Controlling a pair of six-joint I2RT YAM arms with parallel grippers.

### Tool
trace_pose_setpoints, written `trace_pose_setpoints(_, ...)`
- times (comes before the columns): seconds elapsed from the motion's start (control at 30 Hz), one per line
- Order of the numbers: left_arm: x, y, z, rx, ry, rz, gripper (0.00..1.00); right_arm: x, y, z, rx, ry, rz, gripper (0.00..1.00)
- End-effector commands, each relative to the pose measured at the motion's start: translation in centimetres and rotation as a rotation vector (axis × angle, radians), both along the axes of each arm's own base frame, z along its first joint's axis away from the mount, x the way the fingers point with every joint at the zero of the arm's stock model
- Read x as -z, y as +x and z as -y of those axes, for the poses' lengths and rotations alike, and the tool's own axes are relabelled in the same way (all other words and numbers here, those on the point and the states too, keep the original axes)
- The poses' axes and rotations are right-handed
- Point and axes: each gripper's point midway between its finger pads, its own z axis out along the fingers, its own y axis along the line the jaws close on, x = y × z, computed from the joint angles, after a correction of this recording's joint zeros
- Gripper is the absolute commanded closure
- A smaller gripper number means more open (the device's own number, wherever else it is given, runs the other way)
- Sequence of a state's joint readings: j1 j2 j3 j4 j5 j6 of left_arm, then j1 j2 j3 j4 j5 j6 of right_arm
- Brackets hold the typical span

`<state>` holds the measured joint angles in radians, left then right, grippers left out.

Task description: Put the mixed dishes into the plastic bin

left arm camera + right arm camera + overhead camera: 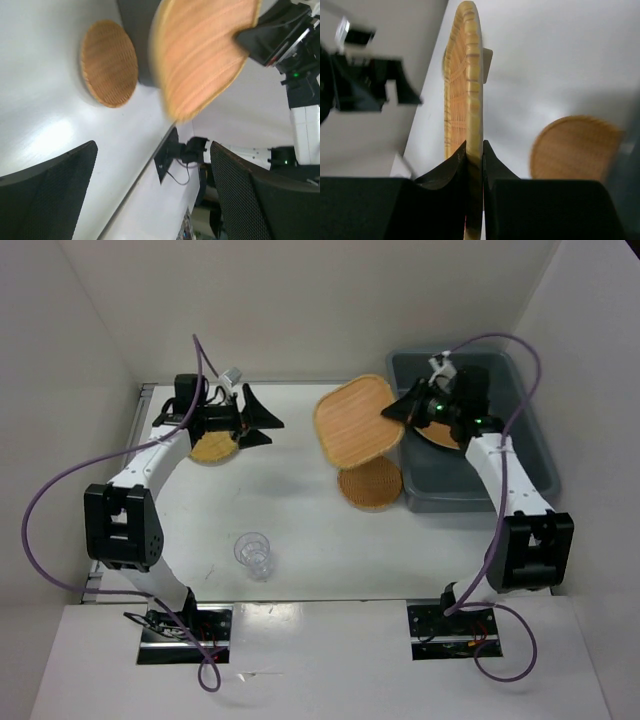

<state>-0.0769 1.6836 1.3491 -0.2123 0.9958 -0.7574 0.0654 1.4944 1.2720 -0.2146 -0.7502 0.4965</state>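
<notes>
Rounded-square woven plate in right tool

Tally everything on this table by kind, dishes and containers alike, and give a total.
Woven plates: 4 (square plate in the right gripper, round plate by the bin, round plate at left, partly hidden plate in the bin)
Clear cup: 1
Plastic bin: 1
Total: 6

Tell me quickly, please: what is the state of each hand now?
Left hand: open, holding nothing.
Right hand: closed on the rounded square plate.
</notes>
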Motion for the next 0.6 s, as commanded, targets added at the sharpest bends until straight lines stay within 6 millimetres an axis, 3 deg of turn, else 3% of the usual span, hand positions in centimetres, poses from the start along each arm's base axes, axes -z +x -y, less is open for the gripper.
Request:
trace_pose_setpoints(0.0, -3.4, -0.3, -2.6, -0.051, 0.014, 0.114, 0.0, -7.7, 2.8, 7.9, 0.321, -0.018, 0.167, 1.0)
trace_pose_setpoints(0.03, -2.8, 0.1, -3.4, -0.097, 0.051, 0.112, 0.0, -8.3, 3.4, 11.1, 0.404, -0.019, 0.175, 1.0)
trace_pose_setpoints(0.13, -1.5, -0.6, -4.1, -0.131, 0.112, 0.118, 0.0, -8.3, 4.3, 15.7, 0.556, -0.052, 0.155, 1.0)
trace_pose_setpoints(0.2, -1.0, -1.2, -4.2, -0.138, 0.126, 0.111, 0.0, -7.0, 5.3, 18.6, 0.677, -0.102, 0.116, 1.0)
trace_pose_setpoints(0.3, -1.1, -1.5, -4.4, -0.156, 0.14, 0.11, 0.0, -6.1, 5.7, 20.9, 0.779, -0.139, 0.093, 1.0)
trace_pose_setpoints(0.33, -0.1, -1.9, -4.4, -0.154, 0.142, 0.085, 0.0, -6.2, 5.8, 22.7, 0.861, -0.165, 0.1, 1.0)
trace_pose_setpoints(0.4, 0.4, -2.3, -4.4, -0.153, 0.143, 0.071, 0.0, -5.6, 6.1, 24.1, 0.936, -0.185, 0.084, 1.0)
trace_pose_setpoints(0.43, 0.4, -2.5, -4.4, -0.154, 0.143, 0.08, 0.0, -4.2, 6.4, 25.5, 0.987, -0.21, 0.045, 1.0)
trace_pose_setpoints(0.57, 1.0, -3.0, -4.4, -0.153, 0.144, 0.065, 0.0, -1.7, 7.3, 27.4, 1.065, -0.253, -0.025, 1.0)
